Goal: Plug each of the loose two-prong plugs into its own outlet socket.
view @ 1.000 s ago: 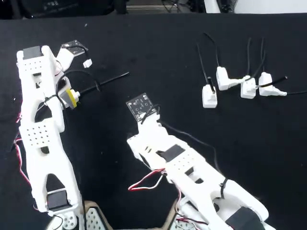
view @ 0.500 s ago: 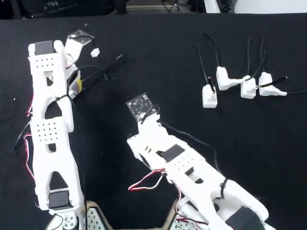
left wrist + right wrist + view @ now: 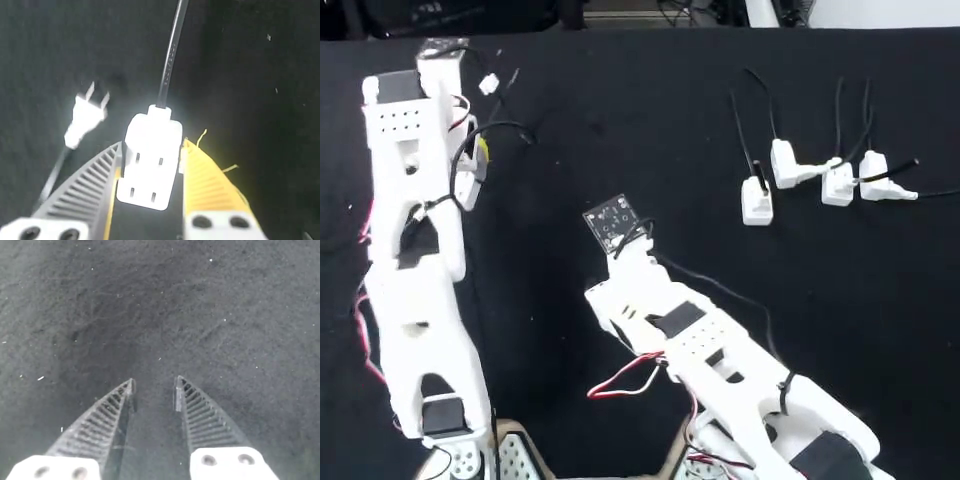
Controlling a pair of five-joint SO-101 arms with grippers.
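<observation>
We see even light on the black surface (image 3: 620,120) from high up, the white outlet block (image 3: 150,162) glaring at the left wrist, a dim, shadow-patched view at the right wrist.

In the left wrist view the loose plug (image 3: 82,120) is blurred: its prongs read as smears, and its cord passes behind the grey finger (image 3: 85,185) of the left gripper (image 3: 152,145). Both flanks of the socket block (image 3: 150,160) are covered by that gripper. The block's cable (image 3: 171,55) runs out of frame. In the high view the white units (image 3: 837,185) are too small to tell plug from socket.
</observation>
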